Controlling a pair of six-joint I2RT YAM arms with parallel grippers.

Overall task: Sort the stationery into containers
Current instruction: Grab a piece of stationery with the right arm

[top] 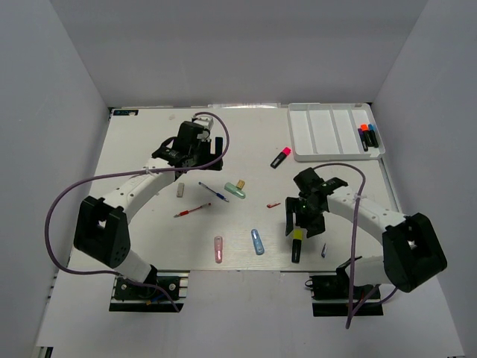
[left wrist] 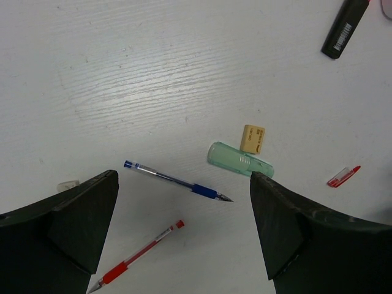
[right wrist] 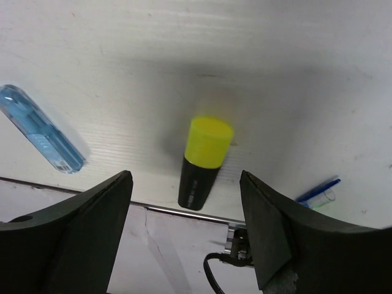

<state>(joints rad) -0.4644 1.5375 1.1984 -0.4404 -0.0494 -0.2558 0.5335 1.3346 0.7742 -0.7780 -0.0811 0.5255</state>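
A yellow-capped black highlighter (right wrist: pixel 204 160) lies at the table's near edge. My right gripper (right wrist: pixel 185 177) hovers open above it, one finger on each side, not touching it. In the top view that gripper (top: pixel 305 224) sits just above the highlighter (top: pixel 296 246). My left gripper (left wrist: pixel 184 177) is open and empty, high over a blue pen (left wrist: pixel 177 181) and a red pen (left wrist: pixel 138 256). A green capsule (left wrist: pixel 239 159) and a tan eraser (left wrist: pixel 252 138) lie beyond them. The white divided tray (top: pixel 328 130) stands at the back right, with highlighters (top: pixel 367 136) in its rightmost compartment.
A pink-capped highlighter (top: pixel 280 157) lies left of the tray. A blue capsule (top: pixel 258 241) and a pink capsule (top: pixel 218 249) rest near the front edge. A small red piece (top: pixel 273 204), a small blue piece (top: pixel 323 252) and a grey bit (top: pixel 180 191) are scattered about. Walls enclose the table.
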